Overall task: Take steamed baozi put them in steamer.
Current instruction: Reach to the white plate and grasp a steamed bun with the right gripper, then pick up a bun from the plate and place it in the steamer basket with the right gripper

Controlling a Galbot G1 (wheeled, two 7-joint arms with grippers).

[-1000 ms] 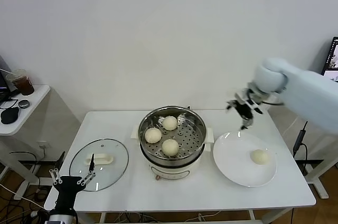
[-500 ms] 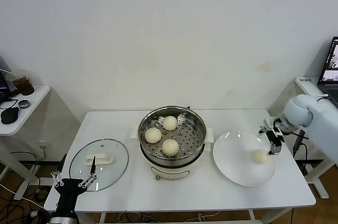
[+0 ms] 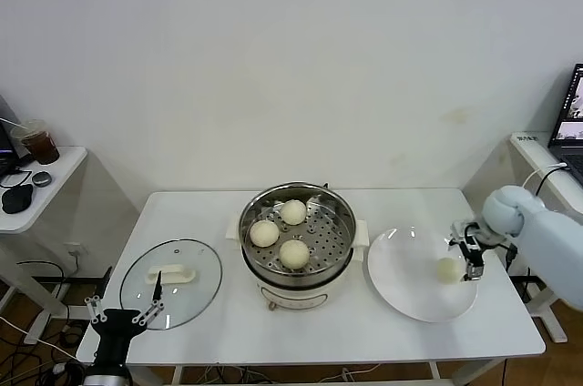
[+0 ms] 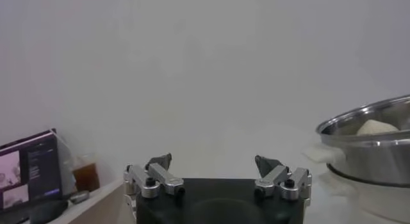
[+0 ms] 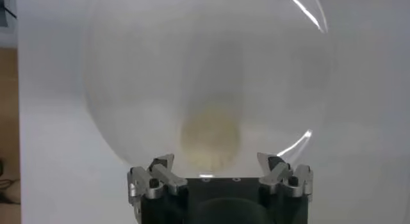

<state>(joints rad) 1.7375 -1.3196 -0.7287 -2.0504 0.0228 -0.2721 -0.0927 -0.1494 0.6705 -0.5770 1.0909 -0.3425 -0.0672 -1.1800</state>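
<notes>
Cream-white and round, the last bun [image 3: 447, 269] on your white plate [image 3: 401, 277] has no long axis to speak of: you see a smooth dome from the head view, lying on the plate's right half, towards the rim. In the right wrist view the same bun [image 5: 209, 136] shows as a pale round patch centred between the two fingers.

Your right gripper [image 3: 473, 256] sits at the plate's right edge, just beside that bun and a little to its right. Its fingers stand spread wide, one to either side, and they pinch nothing; from the head view you cannot tell whether a fingertip touches the bun.

Three other baozi [image 3: 292, 212] already lie on the perforated tray of the steamer [image 3: 343, 249], one towards the back, one at the left, one at the front. The steamer stands at the middle of the table [image 3: 301, 331], just left of the plate.

Your left gripper [image 3: 125, 317] is held high off the table's front left corner, near the glass lid [image 3: 202, 288] that lies flat on the table left of the steamer. Its fingers are also spread wide and hold nothing.
</notes>
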